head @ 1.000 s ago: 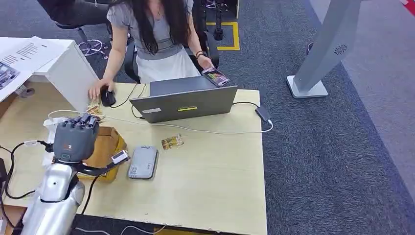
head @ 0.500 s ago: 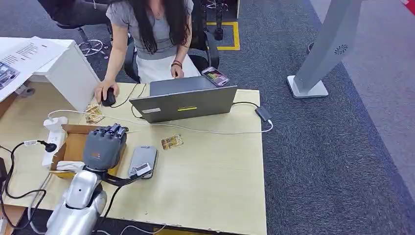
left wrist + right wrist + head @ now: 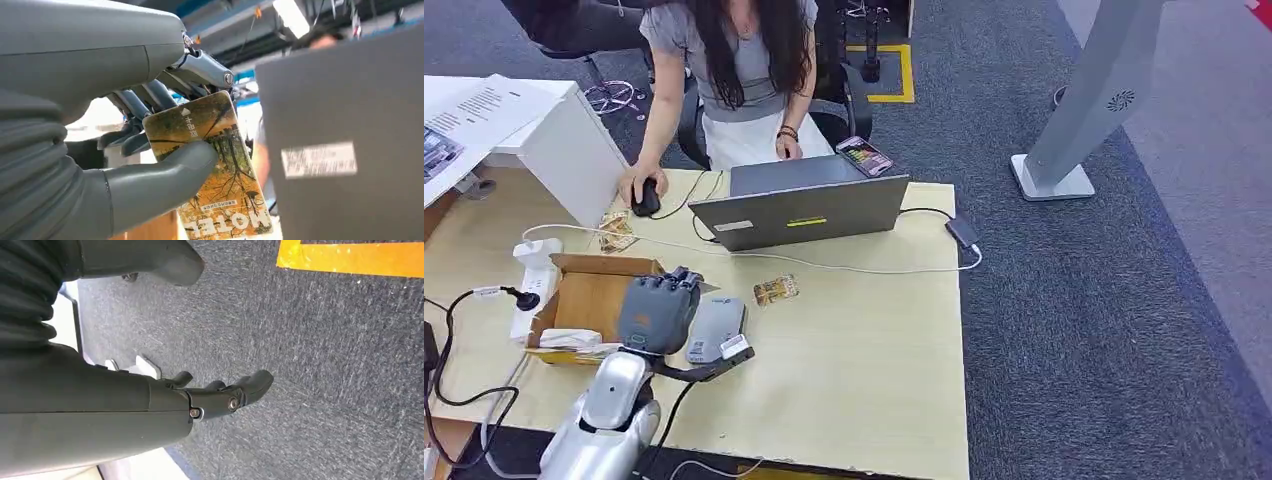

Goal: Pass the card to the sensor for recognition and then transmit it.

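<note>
My left hand (image 3: pixel 659 311) hangs low over the desk, at the left edge of the grey flat sensor (image 3: pixel 721 322). In the left wrist view the left hand (image 3: pixel 125 165) pinches a hotel card (image 3: pixel 220 175) printed with autumn trees, the thumb pressed on its face and the darker fingers behind it. The card stands upright, facing the grey laptop back (image 3: pixel 345 130). A second, similar card (image 3: pixel 776 290) lies on the desk to the right of the sensor. My right hand (image 3: pixel 220 395) hangs over dark carpet with its fingers loosely apart, holding nothing.
An open cardboard box (image 3: pixel 584 295) sits left of my hand, with a white power strip (image 3: pixel 532 268) and cables beyond it. A person sits behind the laptop (image 3: pixel 799 205), one hand on a mouse (image 3: pixel 644 197). A phone (image 3: pixel 864 156) lies by the laptop.
My left hand has moved right, from above the cardboard box to the sensor's left edge. The person set the phone down and brought that hand to the laptop.
</note>
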